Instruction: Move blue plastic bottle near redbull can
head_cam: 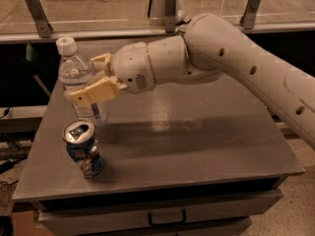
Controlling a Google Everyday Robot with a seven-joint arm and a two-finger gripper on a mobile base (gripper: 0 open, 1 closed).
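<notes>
The blue plastic bottle (78, 77) is a clear bottle with a white cap, upright at the left of the grey table (206, 146). My gripper (91, 82) is shut on the bottle's middle, with one tan finger (93, 91) across its front. The bottle's base is close to the table top just behind the redbull can (83, 149). The can is a dented blue and silver can with an open silver top, standing near the table's front left corner. The green can is hidden behind my arm.
My white arm (231, 63) reaches across the table from the right. A glass rail with metal posts (170, 9) runs behind the table. A drawer front with a handle (165, 216) is below the table's front edge.
</notes>
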